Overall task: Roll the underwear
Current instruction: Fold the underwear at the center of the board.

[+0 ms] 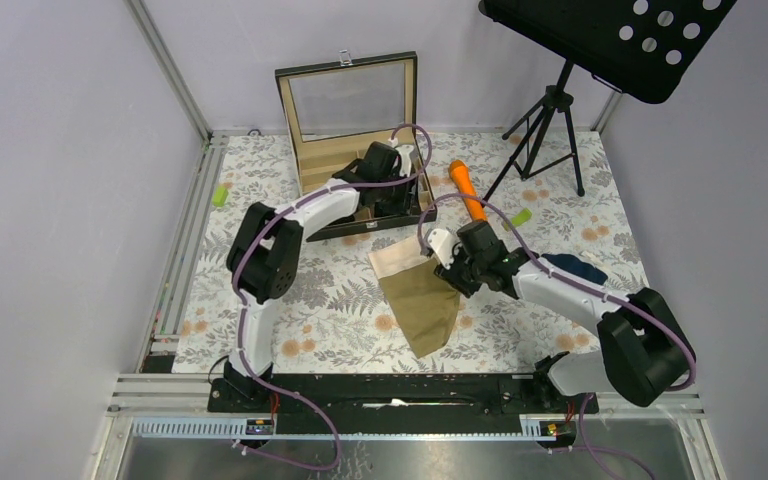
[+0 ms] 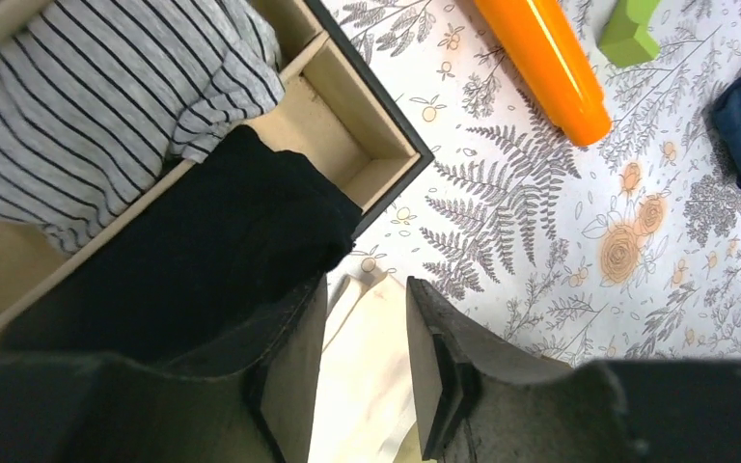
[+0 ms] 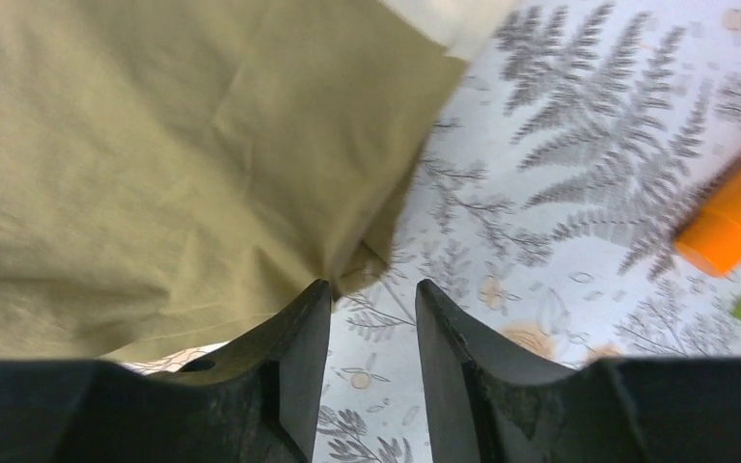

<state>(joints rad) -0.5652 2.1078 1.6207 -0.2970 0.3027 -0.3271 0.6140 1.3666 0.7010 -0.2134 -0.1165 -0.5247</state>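
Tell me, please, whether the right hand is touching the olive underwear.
Cannot tell. In the right wrist view the olive underwear ends by one fingertip of the open right hand, but neither contact nor a gap shows plainly.

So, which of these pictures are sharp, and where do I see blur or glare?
Top external view: even soft light, sharp throughout, only faint shadows. Left wrist view: the floral cloth is crisp, the orange stick shows a faint sheen, the left tool is dark and soft. Right wrist view: the olive-tan underwear and the cloth beyond it look slightly blurred.
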